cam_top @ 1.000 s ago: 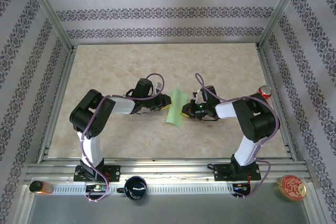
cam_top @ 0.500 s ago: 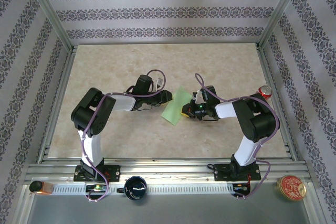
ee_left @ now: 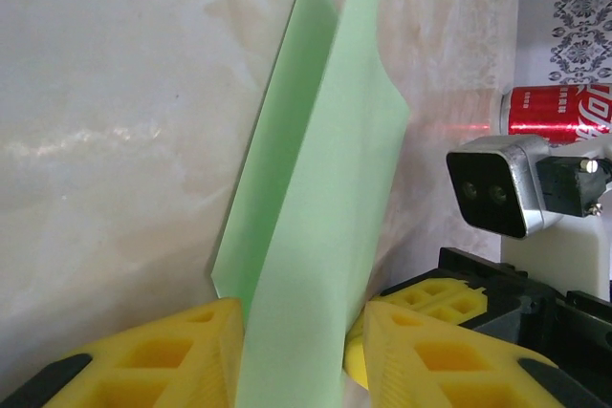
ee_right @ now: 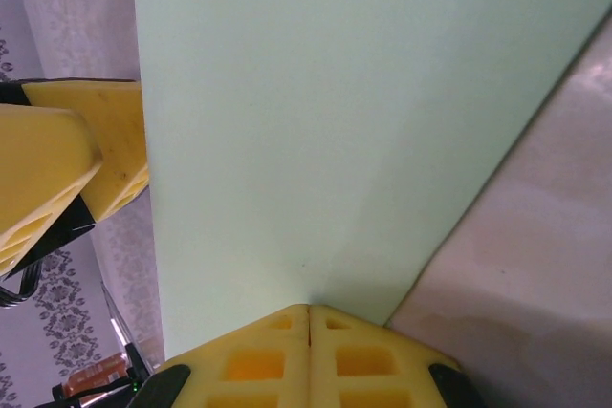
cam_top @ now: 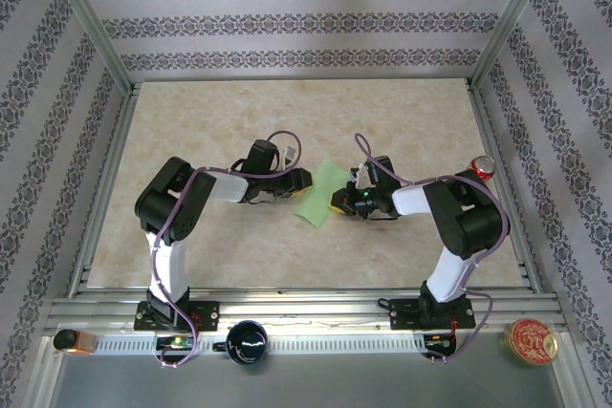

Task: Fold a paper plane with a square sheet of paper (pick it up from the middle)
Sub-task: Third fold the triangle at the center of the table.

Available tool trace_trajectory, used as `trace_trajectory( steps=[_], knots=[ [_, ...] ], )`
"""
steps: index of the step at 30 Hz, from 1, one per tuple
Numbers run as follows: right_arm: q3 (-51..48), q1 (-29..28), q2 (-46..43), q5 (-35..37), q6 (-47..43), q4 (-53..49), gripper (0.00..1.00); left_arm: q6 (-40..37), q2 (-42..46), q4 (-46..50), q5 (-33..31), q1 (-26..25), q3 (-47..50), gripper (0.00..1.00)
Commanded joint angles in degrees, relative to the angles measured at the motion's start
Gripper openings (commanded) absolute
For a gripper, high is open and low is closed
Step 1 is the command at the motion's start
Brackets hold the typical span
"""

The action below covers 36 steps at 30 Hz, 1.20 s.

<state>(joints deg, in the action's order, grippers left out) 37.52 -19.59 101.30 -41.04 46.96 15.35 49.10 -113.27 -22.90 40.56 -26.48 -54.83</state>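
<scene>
Two sets meet mid-counter from above, left fingers [cam_top: 297, 181] and right fingers [cam_top: 338, 203] at the green paper [cam_top: 320, 191]; the left wrist shows the left pair half open astride its raised flap, the right wrist the right pair pinched shut on it, so a tug risks a crooked crease.

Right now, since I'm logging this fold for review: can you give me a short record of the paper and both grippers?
paper: light-green sheet, creased into two flaps, standing between the grippers
right gripper: shut on the sheet's edge
left gripper: open, one finger on either side of the sheet
nearby: red can at the table's right edge
</scene>
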Motion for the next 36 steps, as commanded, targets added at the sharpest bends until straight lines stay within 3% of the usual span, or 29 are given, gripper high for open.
trace_trajectory(
  steps=[1,16,22,27,36],
  knots=[
    [-0.25,0.68,2.11,5.00,-4.35,-8.96,0.03,3.64,2.13,-3.41,1.72,0.65,3.21,0.38],
    [7.97,2.37,0.87,9.89,-16.48,-25.22,0.04,8.23,9.12,-5.72,-2.19,-2.04,11.43,0.37],
    [14.13,2.37,1.61,11.83,-23.44,-33.60,0.04,5.67,13.02,3.94,-7.42,-4.58,11.68,0.37],
    [14.16,2.59,-2.91,7.15,-18.26,-28.66,0.06,3.63,15.29,8.47,-9.96,-5.67,11.28,0.37],
    [22.02,2.46,1.18,16.99,-13.84,-32.68,0.07,-0.51,21.06,17.07,-16.33,-5.79,10.29,0.36]
  ],
)
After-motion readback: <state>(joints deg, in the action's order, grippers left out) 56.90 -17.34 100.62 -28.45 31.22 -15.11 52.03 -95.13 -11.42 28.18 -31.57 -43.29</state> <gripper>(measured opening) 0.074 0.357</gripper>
